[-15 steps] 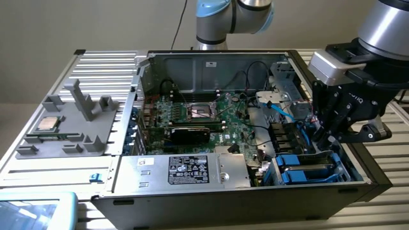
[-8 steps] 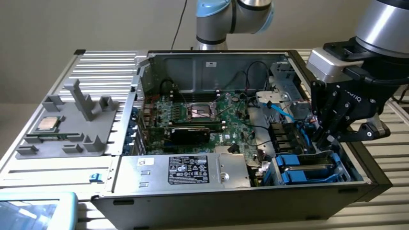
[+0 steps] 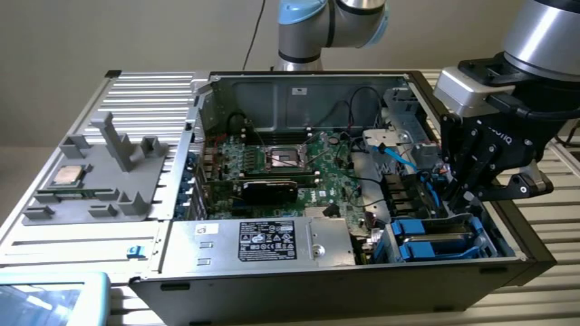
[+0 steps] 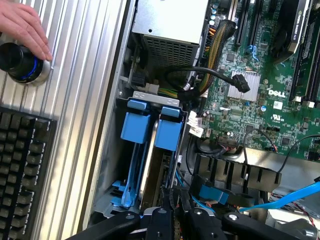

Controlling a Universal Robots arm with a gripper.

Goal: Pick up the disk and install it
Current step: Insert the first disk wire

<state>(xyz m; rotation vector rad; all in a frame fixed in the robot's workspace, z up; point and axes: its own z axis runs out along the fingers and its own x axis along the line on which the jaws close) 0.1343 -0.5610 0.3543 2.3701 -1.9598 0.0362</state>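
Observation:
The disk (image 4: pixel 148 165) stands on edge in the drive bay at the case's front corner. Its pale metal side shows between two blue plastic carriers (image 4: pixel 136 127). In the exterior view the same blue carriers (image 3: pixel 437 239) sit in the bay on that view's right. My gripper (image 4: pixel 175 222) (image 3: pixel 460 198) reaches down into the case at the disk's inner end. Its black fingers are drawn close together beside that end.
A hand (image 4: pixel 22 22) rests on a black knob (image 4: pixel 17 62) beside a keyboard (image 4: pixel 25 165) outside the case. A silver power supply (image 3: pixel 272 241), the motherboard (image 3: pixel 290 163), a blue cable (image 4: pixel 285 197) and black cables crowd the bay. A grey fixture (image 3: pixel 109 176) holds a chip (image 3: pixel 68 175).

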